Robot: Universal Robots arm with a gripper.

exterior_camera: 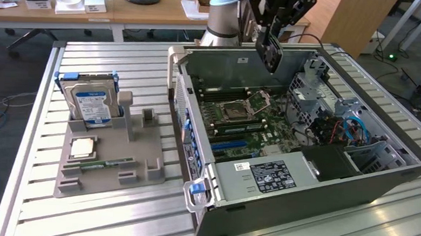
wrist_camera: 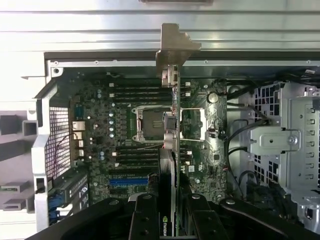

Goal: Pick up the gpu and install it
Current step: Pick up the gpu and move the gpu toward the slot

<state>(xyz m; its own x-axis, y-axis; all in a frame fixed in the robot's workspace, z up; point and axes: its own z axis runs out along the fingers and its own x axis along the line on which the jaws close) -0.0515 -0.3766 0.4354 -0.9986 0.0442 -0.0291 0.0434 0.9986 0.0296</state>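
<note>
Gpu (exterior_camera: 271, 53) is hanging on edge, clamped in the partly closed gripper (exterior_camera: 273, 25) just above the open computer case (exterior_camera: 380, 175), the motherboard (exterior_camera: 246, 120) lying below the gripper, so pickup is looking done while seating it is remaining.

On table (exterior_camera: 118, 224), case (exterior_camera: 380, 173) set toward exterior view's right, open side turned up. On case floor, motherboard (exterior_camera: 268, 126) seen, socket (exterior_camera: 251, 105) near its middle. Just beside case, at exterior view's left, holder (exterior_camera: 99, 185) placed on table. At holder's far end, drive (exterior_camera: 92, 103) stood upright; nearer, chip (exterior_camera: 83, 147) and memory stick (exterior_camera: 107, 164) laid flat (stick nearest camera). Above case, gpu (exterior_camera: 270, 48) held edge-down in gripper (exterior_camera: 273, 29), over socket, apart from motherboard. Behind table, desk (exterior_camera: 129, 13) located.
</note>
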